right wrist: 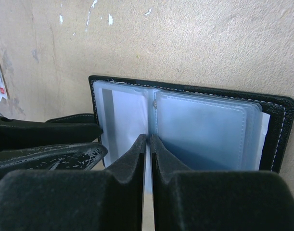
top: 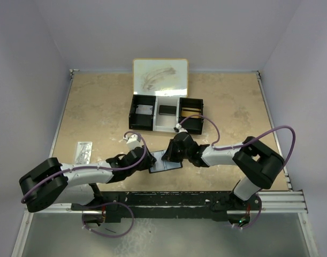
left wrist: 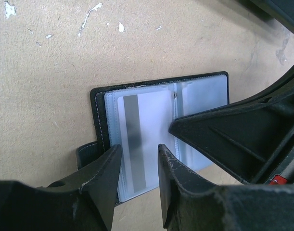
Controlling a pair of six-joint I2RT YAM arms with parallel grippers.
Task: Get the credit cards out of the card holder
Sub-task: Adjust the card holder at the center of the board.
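Shows the card holder (top: 166, 160), a small black bifold, spread open and flat on the tan bench (top: 99, 107), just in front of both arms and well short of the black-and-white tray (top: 166, 113). Inside, a stack of clear, shiny blue-grey sleeves (right wrist: 199, 130). In the sleeve on the left arm's side, a white credit card (left wrist: 142, 120) with a grey magnetic stripe.

Left end effector (left wrist: 138, 156) partly open, fingers straddling the near end of that card, apparently gripping nothing. Right end effector (right wrist: 147, 144) closed to a sliver at the spine, with a thin pale edge between the fingers, perhaps a sleeve leaf; cannot tell for sure.

Judged light and floppy as a whole: likely to slide or lift off the bench with a dragging card, so worth pinning at the spine or cover. Slick, limp sleeves, poor to pull on. Thin, stiff, smooth card by the look of it, best pinched across its near end and drawn straight out along the sleeve opening. Hard to tell whether that end pokes free of the plastic. Snap tab (left wrist: 89, 154) sticking out beside the left fingers.
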